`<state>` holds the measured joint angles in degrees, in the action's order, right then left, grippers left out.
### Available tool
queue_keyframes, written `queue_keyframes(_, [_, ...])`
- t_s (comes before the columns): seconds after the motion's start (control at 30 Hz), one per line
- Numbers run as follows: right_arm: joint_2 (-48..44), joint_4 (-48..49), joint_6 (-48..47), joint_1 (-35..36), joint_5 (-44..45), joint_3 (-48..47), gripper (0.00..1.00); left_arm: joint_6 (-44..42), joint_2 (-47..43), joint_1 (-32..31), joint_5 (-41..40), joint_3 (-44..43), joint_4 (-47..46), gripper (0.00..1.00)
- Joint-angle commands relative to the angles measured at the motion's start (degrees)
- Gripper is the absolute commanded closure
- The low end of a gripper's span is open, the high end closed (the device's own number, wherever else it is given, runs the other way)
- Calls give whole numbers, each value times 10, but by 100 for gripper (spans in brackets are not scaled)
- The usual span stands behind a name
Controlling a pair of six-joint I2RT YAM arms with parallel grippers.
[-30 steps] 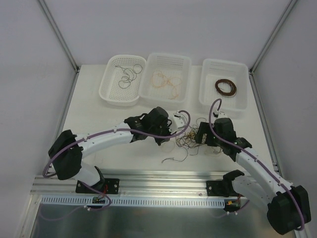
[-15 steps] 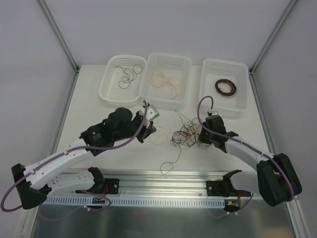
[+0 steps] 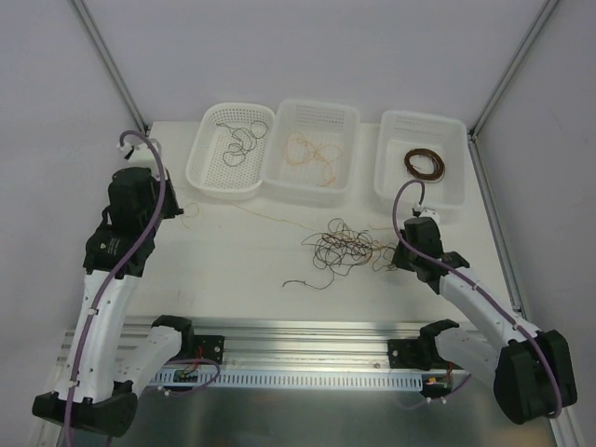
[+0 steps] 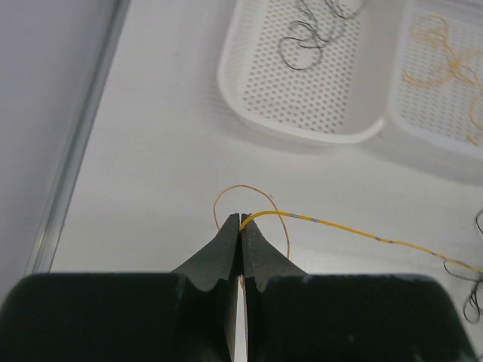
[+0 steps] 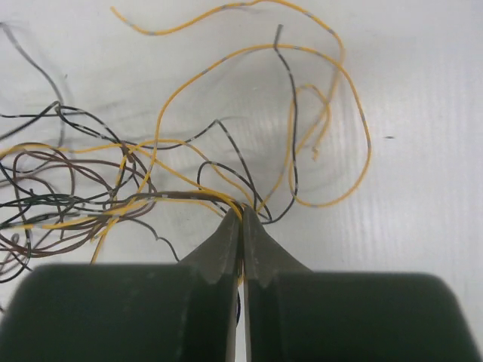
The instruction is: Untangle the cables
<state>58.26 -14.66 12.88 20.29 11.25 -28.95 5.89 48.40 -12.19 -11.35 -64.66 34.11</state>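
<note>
The cables (image 3: 340, 250) lie as a loose tangle of black, brown and yellow wires on the white table, right of the middle. One thin yellow wire (image 3: 247, 211) stretches from the tangle out to the left. My left gripper (image 3: 178, 212) is shut on the end of that yellow wire (image 4: 302, 219), its tips (image 4: 241, 219) pressed together with a small loop curling beyond them. My right gripper (image 3: 397, 258) sits at the tangle's right edge. It is shut (image 5: 241, 215) on yellow and dark strands of the tangle (image 5: 113, 196).
Three white perforated baskets stand along the back. The left basket (image 3: 200, 175) holds a black wire, the middle one (image 3: 279, 177) orange wires, the right one (image 3: 391, 191) a wound brown wire ring (image 3: 425, 165). A loose dark wire end (image 3: 307, 282) trails towards the front rail.
The left arm swung far to the left, drawing a yellow wire out of the tangle. The right gripper went from open to shut on the tangle's right side.
</note>
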Motion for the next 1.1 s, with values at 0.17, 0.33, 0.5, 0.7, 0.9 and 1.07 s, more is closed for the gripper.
queue_keyframes(0.17, [-105,-148,-40,-69,45,-66,99,75,26,193,-31,-53,42,100])
queue_keyframes(0.33, [-159,-200,-66,-127,48,-108,99,86,42,271,-40,-56,43,100])
queue_keyframes(0.5, [-183,-196,-59,-217,-24,-109,99,116,46,316,-69,-58,22,100])
queue_keyframes(0.7, [-148,-169,-69,-214,-145,-106,97,116,31,315,109,-29,4,100])
queue_keyframes(0.9, [-110,-155,-84,-144,-165,-95,82,112,10,304,244,-43,4,100])
queue_keyframes(1.07, [-98,-150,-88,-85,-159,-102,60,137,10,299,356,-117,18,100])
